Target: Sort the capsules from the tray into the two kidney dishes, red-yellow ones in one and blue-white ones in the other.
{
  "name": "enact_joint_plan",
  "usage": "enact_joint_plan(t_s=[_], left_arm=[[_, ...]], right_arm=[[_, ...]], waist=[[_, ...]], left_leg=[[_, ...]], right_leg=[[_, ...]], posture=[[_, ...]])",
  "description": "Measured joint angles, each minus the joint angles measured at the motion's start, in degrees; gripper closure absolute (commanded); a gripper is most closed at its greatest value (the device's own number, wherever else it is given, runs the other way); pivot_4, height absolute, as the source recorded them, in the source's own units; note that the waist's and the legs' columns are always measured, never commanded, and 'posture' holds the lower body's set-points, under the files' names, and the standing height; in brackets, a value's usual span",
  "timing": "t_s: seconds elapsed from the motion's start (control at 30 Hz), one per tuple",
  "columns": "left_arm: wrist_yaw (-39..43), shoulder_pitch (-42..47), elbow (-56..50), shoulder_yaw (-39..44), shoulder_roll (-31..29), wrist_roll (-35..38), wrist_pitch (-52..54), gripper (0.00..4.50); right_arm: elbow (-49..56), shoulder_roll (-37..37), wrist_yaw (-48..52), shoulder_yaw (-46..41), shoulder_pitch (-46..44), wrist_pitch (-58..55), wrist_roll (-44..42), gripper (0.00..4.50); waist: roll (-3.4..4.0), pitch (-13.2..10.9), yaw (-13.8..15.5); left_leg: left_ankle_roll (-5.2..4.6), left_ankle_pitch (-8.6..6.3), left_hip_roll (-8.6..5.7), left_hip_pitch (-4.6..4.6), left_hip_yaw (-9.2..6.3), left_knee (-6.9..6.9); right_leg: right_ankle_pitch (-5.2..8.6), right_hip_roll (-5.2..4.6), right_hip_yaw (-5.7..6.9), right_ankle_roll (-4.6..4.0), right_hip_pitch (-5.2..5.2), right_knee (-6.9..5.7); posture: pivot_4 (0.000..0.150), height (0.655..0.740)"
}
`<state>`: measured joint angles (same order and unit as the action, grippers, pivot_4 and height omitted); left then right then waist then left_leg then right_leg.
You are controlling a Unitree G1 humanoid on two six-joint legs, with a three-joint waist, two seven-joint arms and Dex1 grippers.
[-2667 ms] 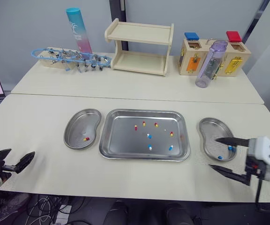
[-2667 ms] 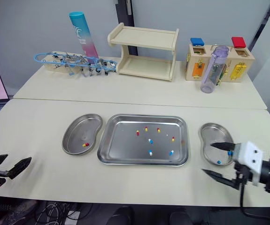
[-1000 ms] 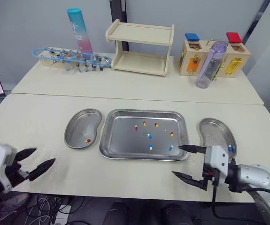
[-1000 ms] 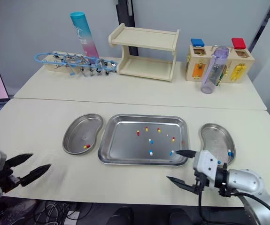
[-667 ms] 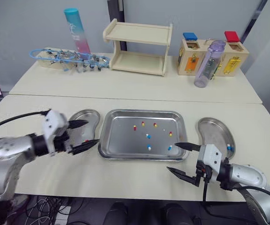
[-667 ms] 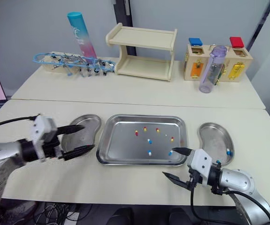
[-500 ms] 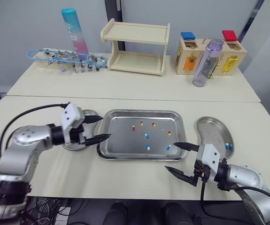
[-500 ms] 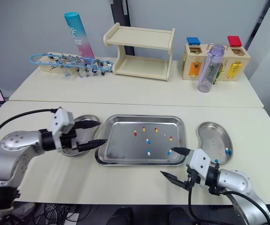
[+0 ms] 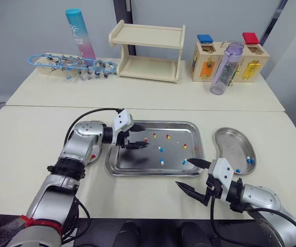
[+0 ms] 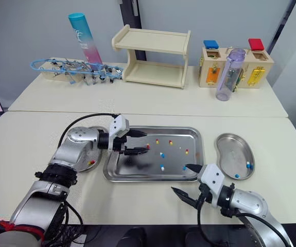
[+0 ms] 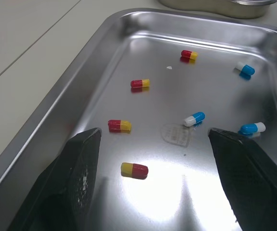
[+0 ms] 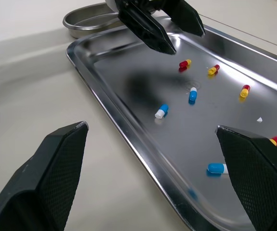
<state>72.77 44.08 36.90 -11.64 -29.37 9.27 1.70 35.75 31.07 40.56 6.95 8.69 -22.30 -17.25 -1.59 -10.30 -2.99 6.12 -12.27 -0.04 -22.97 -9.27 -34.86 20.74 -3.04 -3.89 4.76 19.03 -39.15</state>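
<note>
capsules (image 9: 160,149) of both colours lie loose in the tray (image 9: 174,154), two blue-white ones in the right kidney dish (image 9: 229,146). left gripper (image 9: 146,137) hovers over the tray's left part, fingers (image 11: 80,178) spread and empty, a red-yellow capsule (image 11: 134,169) below between them; right gripper (image 9: 183,172) hangs parted, empty, at the tray's near right corner.

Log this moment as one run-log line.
left gripper: open, at red-yellow capsule in tray | right gripper: open, at tray's near right corner | held: nothing
</note>
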Motion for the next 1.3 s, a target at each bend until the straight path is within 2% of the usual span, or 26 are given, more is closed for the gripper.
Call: enact_joint_plan(t_s=[0.2,0.4,0.5,0.77,0.8,1.1,1.2,1.3], left_arm=[[0.3,3.8,10.9,-1.5,3.1,-4.6,-5.3,0.87],[-1.0,6.9,17.2,-1.5,4.3,-7.6,-8.7,0.87],[-0.9,7.4,18.3,-1.5,4.4,-8.3,-9.8,1.48],[-0.4,7.3,19.5,-1.3,4.5,-8.4,-11.5,4.0],[-0.6,7.2,19.5,-1.3,4.5,-8.4,-11.7,4.08],[-0.7,5.2,16.2,1.3,4.7,-7.0,-8.3,4.08],[-0.2,3.1,9.3,3.2,3.6,-4.8,-3.7,4.08],[0.1,0.2,-2.2,5.8,-0.8,-2.1,2.7,4.08]], right_arm=[[1.5,-0.3,-3.1,0.1,0.3,-1.2,0.3,0.0],[3.4,-1.2,-4.7,1.2,0.3,-2.3,0.1,0.0],[4.0,-1.3,-5.5,1.0,0.1,-2.7,-0.1,0.0],[4.1,-1.1,-5.7,-0.1,-0.7,-3.1,-1.2,0.0],[4.1,-1.1,-5.7,-0.3,-0.9,-3.1,-1.3,0.0],[4.0,-0.4,-5.5,-0.1,-3.5,-3.3,-1.8,0.0],[3.5,0.5,-4.0,0.0,-5.0,-3.4,-2.0,0.0],[2.2,1.9,-1.7,1.1,-7.4,-3.4,-2.0,0.0]], waist=[[-0.01,0.0,-0.2],[-0.02,0.0,-0.3],[-0.03,0.0,-0.3],[-0.04,0.0,-0.3],[-0.04,0.0,-0.3],[-0.03,0.0,-0.3],[-0.04,0.0,-0.5],[-0.03,0.0,-1.0]], left_leg=[[-0.01,0.0,-0.02,-0.01,-0.02,-0.01],[-0.01,0.01,-0.02,0.0,-0.04,-0.02],[-0.01,0.01,-0.02,0.02,-0.04,-0.02],[-0.02,0.01,-0.02,0.06,-0.05,-0.05],[-0.02,0.02,-0.02,0.06,-0.04,-0.05],[-0.02,0.02,-0.03,0.02,-0.05,-0.06],[-0.02,0.02,-0.01,-0.02,-0.05,-0.06],[-0.01,0.02,0.02,0.01,-0.04,-0.04]], right_leg=[[0.0,0.0,0.01,0.01,0.01,-0.02],[0.0,-0.01,0.02,0.01,-0.01,-0.04],[0.0,0.0,0.03,0.01,-0.01,-0.06],[0.0,-0.01,0.02,0.01,-0.04,-0.14],[0.0,-0.01,0.02,0.01,-0.04,-0.15],[0.0,-0.01,0.01,0.01,0.02,-0.19],[0.0,0.0,0.0,0.01,0.08,-0.23],[0.01,0.01,-0.02,0.01,0.08,-0.25]], posture=[[0.15,0.74],[0.15,0.74],[0.15,0.74],[0.15,0.74],[0.15,0.74],[0.15,0.74],[0.15,0.74],[0.15,0.74]])
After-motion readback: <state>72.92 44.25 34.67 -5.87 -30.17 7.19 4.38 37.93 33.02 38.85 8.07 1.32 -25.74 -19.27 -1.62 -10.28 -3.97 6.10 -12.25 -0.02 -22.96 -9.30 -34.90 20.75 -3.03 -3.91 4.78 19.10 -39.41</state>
